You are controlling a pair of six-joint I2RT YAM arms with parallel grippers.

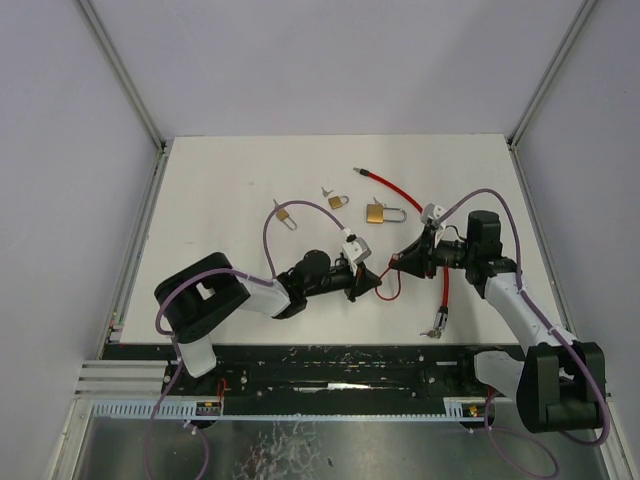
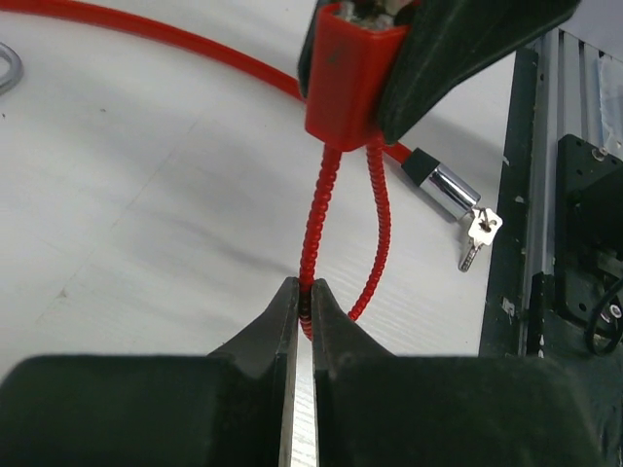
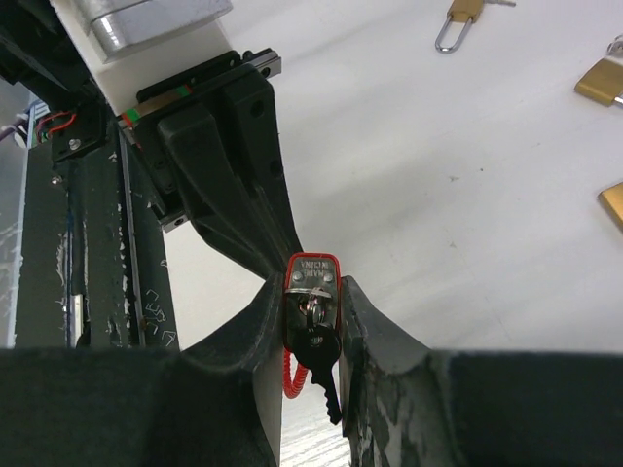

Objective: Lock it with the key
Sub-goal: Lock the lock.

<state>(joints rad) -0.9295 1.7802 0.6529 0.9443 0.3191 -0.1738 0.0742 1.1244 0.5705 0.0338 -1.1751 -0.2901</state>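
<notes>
Top view: my left gripper [image 1: 368, 281] and right gripper [image 1: 398, 262] meet nearly tip to tip at mid-table. The red cable [image 1: 445, 285] trails past the right arm toward the near edge. Brass padlocks [image 1: 380, 213] lie beyond, well apart from the grip.

Left wrist: my jaws are pinched fully together on a coiled red strand [image 2: 313, 224]. It runs straight up the frame to the lock body [image 2: 341, 78]. The cable's silver end [image 2: 448, 190] and a small key [image 2: 477, 238] lie on the table to the right.

Right wrist: the fingers are partly closed, clamping the lock body from both sides, its long axis upright in frame. The black-headed key [image 3: 316, 350] hangs at its lower end, with the left gripper's finger just behind.
</notes>
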